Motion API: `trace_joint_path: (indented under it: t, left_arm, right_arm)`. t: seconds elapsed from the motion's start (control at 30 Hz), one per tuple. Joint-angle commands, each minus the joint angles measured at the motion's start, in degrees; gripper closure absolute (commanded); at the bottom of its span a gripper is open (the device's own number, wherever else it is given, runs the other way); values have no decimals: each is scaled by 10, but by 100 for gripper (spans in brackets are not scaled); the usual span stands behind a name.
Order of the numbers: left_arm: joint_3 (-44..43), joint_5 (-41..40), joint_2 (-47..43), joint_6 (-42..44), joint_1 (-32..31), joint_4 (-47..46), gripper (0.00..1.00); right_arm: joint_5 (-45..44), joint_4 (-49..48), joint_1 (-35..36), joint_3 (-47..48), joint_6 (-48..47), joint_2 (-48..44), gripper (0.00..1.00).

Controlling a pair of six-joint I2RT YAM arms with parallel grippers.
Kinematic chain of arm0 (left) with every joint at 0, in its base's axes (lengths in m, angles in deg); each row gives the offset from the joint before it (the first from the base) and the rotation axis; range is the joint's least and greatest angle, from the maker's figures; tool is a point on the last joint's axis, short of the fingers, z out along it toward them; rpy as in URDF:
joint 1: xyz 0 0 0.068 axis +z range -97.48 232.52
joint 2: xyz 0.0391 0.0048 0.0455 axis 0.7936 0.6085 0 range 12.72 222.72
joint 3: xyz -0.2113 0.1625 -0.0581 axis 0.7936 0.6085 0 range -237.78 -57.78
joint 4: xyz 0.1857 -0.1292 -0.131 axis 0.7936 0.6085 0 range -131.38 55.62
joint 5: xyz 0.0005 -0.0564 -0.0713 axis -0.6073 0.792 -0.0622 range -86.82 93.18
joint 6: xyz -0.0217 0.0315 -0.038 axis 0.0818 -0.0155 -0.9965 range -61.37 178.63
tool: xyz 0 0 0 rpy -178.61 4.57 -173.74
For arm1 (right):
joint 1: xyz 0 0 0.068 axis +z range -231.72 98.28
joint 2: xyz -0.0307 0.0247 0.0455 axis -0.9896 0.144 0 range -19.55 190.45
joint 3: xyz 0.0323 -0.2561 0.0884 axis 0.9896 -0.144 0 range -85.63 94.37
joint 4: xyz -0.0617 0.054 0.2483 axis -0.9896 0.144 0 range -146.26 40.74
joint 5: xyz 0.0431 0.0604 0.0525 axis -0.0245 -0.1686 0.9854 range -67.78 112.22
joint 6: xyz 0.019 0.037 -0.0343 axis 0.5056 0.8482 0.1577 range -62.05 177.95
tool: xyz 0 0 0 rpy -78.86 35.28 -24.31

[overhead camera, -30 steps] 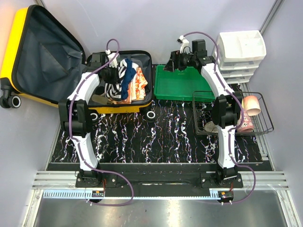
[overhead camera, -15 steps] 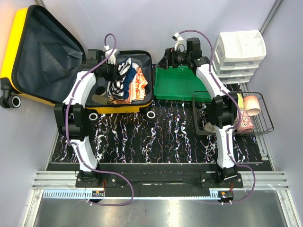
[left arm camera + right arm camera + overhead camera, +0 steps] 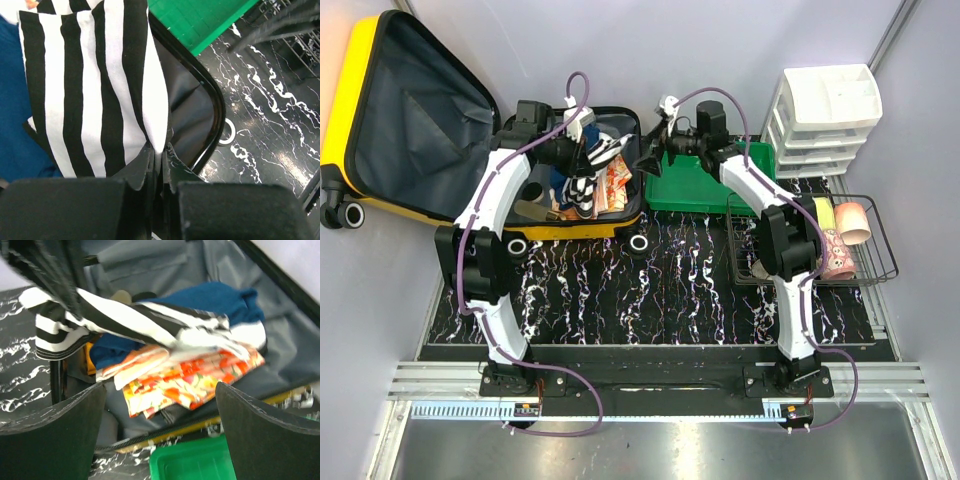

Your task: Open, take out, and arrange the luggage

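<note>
- Luggage [image 3: 410,110] lies open at the table's far left, so the opening is done.
- Green tray [image 3: 700,190] waits just beside it.
- Striped cloth [image 3: 100,90] hangs lifted, pinched tight by the left gripper [image 3: 157,155].
- Folded clothes [image 3: 190,375] are yet to come out.
- Right gripper [image 3: 160,390] is spread wide, facing the pile.

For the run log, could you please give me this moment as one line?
luggage: open, clothes inside | left gripper: shut on striped cloth, raised over the luggage | right gripper: open, facing the clothes by green tray
</note>
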Motion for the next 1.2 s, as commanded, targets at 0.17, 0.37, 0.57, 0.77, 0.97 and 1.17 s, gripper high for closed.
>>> trace_joint_path:
  t: [0.17,0.37,0.57,0.77,0.97,1.17]
  left_arm:
    - [-32,61,-38,91,-29,44,100]
    - [-30,78,-44,119,-44,56,100]
    - [-32,102,-55,135,-45,59,100]
    - [-46,107,-51,130,-46,64,100]
    - [-68,67,-34,69,-45,32,44]
    - [-90,57,-27,34,-40,-1,25]
  right_arm:
    - [54,-61,76,-39,-288,-80,0]
    - [78,26,92,-27,-405,-76,1]
    - [40,123,87,-27,-471,-67,22]
    - [18,132,71,-20,-431,-81,100]
    - [-48,132,23,-10,-397,-98,100]
    - [-126,143,-32,22,-418,-92,100]
